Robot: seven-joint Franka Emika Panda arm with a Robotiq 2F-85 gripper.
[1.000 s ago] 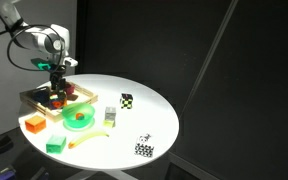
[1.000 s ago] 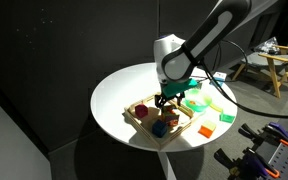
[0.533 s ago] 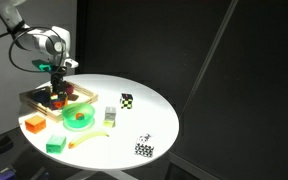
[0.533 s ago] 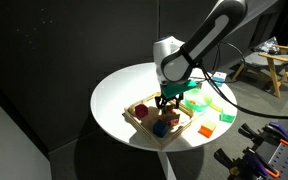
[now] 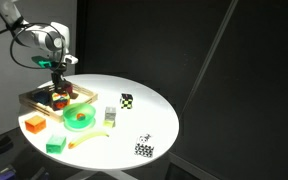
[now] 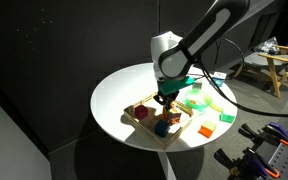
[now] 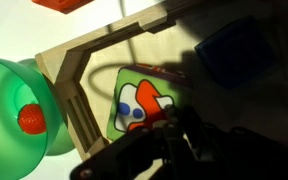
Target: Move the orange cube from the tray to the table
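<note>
My gripper (image 5: 56,87) (image 6: 164,100) hangs just above the light wooden tray (image 5: 32,97) (image 6: 144,126) on the round white table (image 5: 134,120) (image 6: 114,95). Its jaws stand close together, and a small patch of the orange cube (image 6: 164,104) shows between the fingertips. In the wrist view the gripper (image 7: 174,115) is dark and in shadow, and the cube shows by the fingertips. Below it lies the tray's floor, and the cube has a green, orange and white picture face (image 7: 134,100).
A red cube (image 6: 141,113) and a dark blue block (image 6: 159,127) (image 7: 229,50) lie in the tray. Beside it stands a green bowl (image 5: 79,118) (image 7: 14,100) with a red strawberry (image 7: 30,119). A flat orange block (image 5: 33,124), a green block (image 5: 55,145) and two checkered cubes (image 5: 126,99) (image 5: 144,148) sit on the table.
The jaws have closed from wide open to nearly together inside the tray. The gripper has stayed at about the same height.
</note>
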